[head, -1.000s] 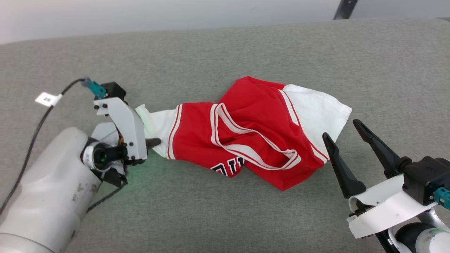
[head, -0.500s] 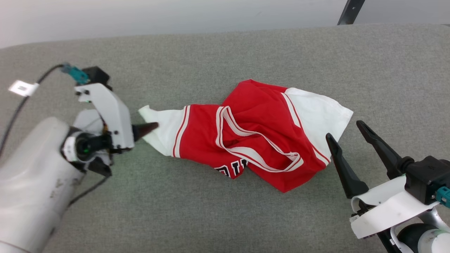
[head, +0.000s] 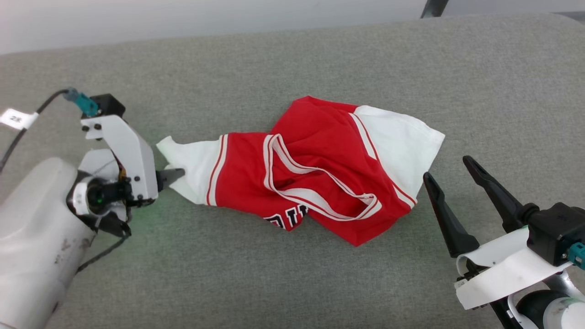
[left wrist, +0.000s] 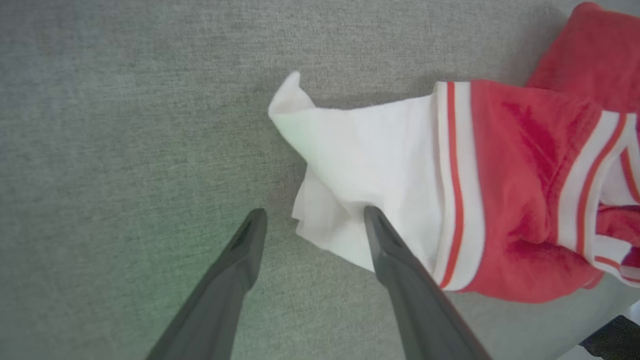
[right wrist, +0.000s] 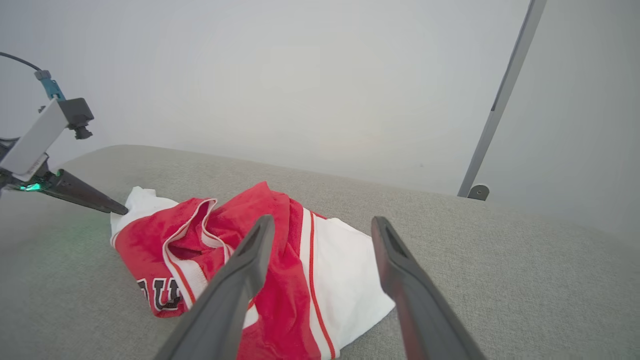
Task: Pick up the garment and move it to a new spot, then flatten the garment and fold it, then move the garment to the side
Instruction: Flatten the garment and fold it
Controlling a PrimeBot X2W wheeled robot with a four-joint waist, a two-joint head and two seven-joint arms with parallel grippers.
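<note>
Crumpled garment (head: 315,173) lies mid-tabletop (head: 292,274). Left gripper (left wrist: 313,214) wide open at white sleeve, holding nothing; right gripper (head: 447,167) open, empty. To flatten: pinch both sleeve ends, pull apart evenly.

A grey woven cloth surface (head: 256,283) stretches from near to far across the scene, a plain pale wall (right wrist: 280,75) rises behind its far edge, and a slim grey pole (right wrist: 505,95) stands at the far right, ending in a small round fitting (right wrist: 479,191).
</note>
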